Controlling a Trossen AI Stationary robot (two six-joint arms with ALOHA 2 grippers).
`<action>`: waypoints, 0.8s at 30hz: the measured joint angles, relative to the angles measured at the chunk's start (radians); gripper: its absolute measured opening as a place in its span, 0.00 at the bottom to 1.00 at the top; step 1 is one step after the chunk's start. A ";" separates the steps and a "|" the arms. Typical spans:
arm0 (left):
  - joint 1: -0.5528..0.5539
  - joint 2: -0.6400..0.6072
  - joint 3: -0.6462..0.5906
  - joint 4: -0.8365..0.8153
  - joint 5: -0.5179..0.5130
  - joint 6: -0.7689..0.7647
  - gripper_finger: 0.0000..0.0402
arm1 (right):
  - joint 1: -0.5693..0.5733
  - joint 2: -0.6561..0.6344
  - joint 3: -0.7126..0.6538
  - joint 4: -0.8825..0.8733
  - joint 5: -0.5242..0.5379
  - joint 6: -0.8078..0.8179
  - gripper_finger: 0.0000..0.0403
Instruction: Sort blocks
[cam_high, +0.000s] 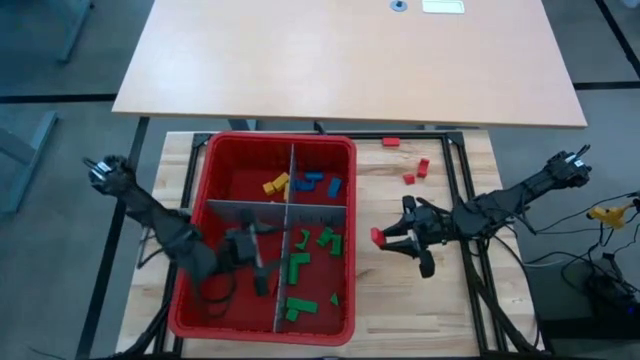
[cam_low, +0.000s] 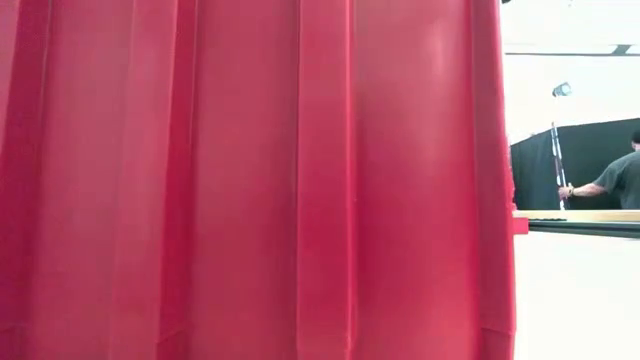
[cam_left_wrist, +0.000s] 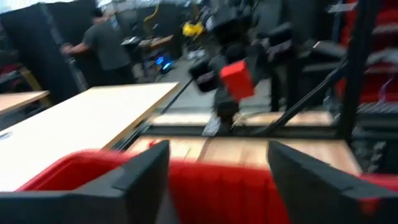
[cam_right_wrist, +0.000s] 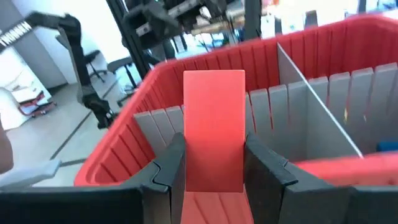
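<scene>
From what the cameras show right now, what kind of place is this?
Probably a robotics lab or workshop. Two arms work at a wooden bench beside a red bin; the right gripper holds a red block. Behind are a person, cables and equipment racks.

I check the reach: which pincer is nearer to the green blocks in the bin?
Left. The left pincer hovers inside the red bin, just beside the green blocks; the right pincer, holding a red block, is outside the bin.

Both arms (cam_high: 160, 225) are showing dark, jointed links at the frame's left and right, black cables trailing along them. The right gripper (cam_right_wrist: 211, 168) is showing blocky, angular black fingers (cam_right_wrist: 165, 171).
</scene>
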 joint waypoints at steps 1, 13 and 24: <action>0.022 0.014 0.000 0.059 0.041 0.031 0.66 | 0.000 0.005 0.000 0.018 -0.002 -0.011 0.26; 0.280 0.172 0.000 0.479 0.525 0.024 0.80 | 0.000 0.020 0.000 0.064 -0.006 -0.082 0.26; 0.348 0.237 0.000 0.598 0.651 -0.037 0.78 | -0.017 0.043 0.000 0.156 0.000 -0.161 0.26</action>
